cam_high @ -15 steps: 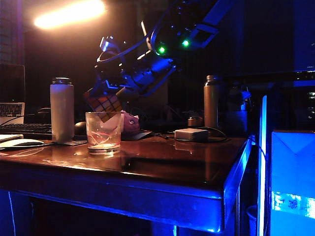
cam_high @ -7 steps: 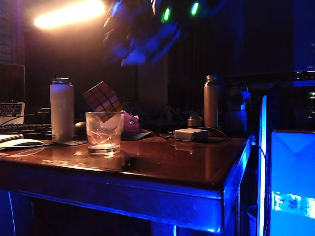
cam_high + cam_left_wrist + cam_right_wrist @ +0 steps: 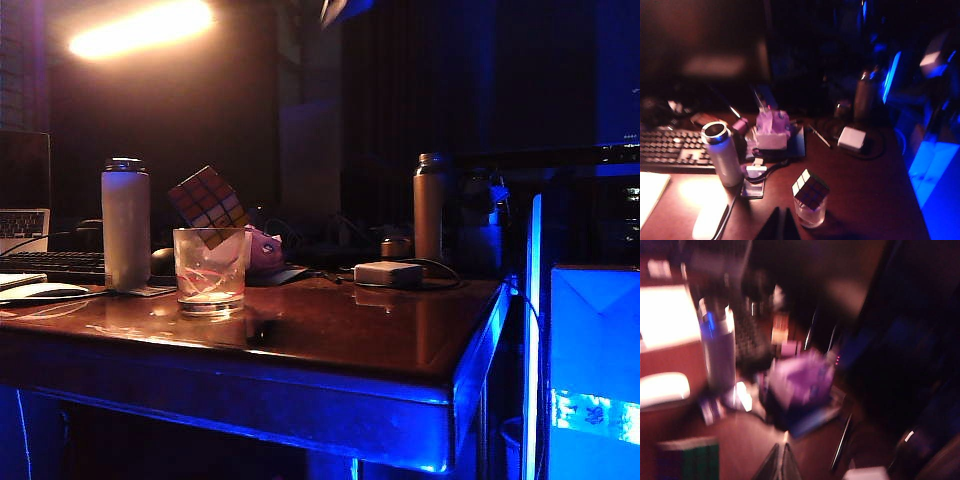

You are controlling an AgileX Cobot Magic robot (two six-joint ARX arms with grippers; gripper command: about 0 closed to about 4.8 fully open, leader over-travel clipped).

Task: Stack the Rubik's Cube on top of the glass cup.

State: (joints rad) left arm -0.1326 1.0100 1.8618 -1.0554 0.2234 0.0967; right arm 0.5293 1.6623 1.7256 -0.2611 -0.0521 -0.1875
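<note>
The Rubik's Cube (image 3: 208, 205) rests tilted, one corner dipping into the mouth of the glass cup (image 3: 210, 275) on the left part of the table. No gripper touches it. In the left wrist view the Rubik's Cube (image 3: 810, 188) sits on the glass cup (image 3: 810, 214), and my left gripper (image 3: 782, 220) hovers above and beside them, shut and empty. The right wrist view is blurred: my right gripper (image 3: 781, 452) is shut with nothing in it, and the Rubik's Cube (image 3: 687, 460) lies off to its side. Neither gripper shows in the exterior view.
A tall white bottle (image 3: 125, 223) stands close beside the cup, and a pinkish lump (image 3: 265, 248) lies behind it. A brown bottle (image 3: 430, 205) and a small white box (image 3: 388, 273) sit further right. A keyboard (image 3: 670, 150) lies on the table's far left.
The arms that hung at the cube have risen out of the top of the exterior view. The cube stays tilted on the cup rim, unmoved.
</note>
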